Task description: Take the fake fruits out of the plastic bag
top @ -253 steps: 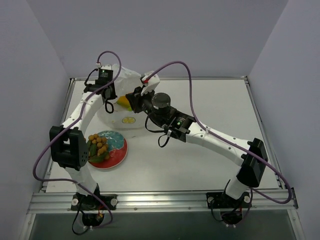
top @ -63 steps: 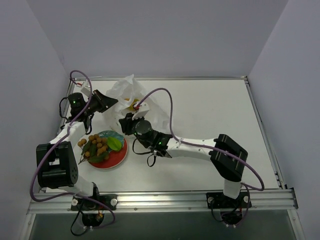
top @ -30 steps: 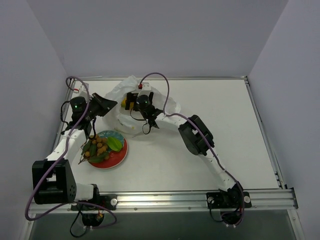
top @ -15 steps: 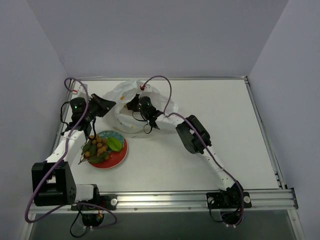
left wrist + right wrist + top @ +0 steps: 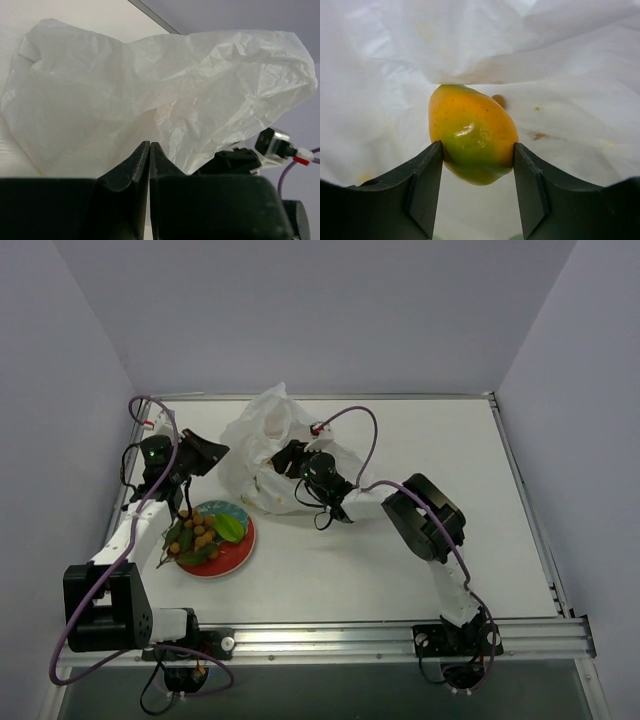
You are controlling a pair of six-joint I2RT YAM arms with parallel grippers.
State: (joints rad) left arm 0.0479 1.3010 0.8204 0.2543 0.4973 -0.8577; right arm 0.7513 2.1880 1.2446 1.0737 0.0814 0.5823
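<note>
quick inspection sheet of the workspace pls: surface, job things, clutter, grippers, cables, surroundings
surface: white table, metal rail along the near edge
job's things: plastic bag crumpled near the middle, toward the back; yellow-orange fruit inside it; tan-brown bunch and green fruit on the plate
clutter: nothing seen
grippers: left gripper shut, empty, beside the bag; right gripper closed on the yellow-orange fruit
cables: purple cables looping above both arms
surroundings: plain pale walls
</note>
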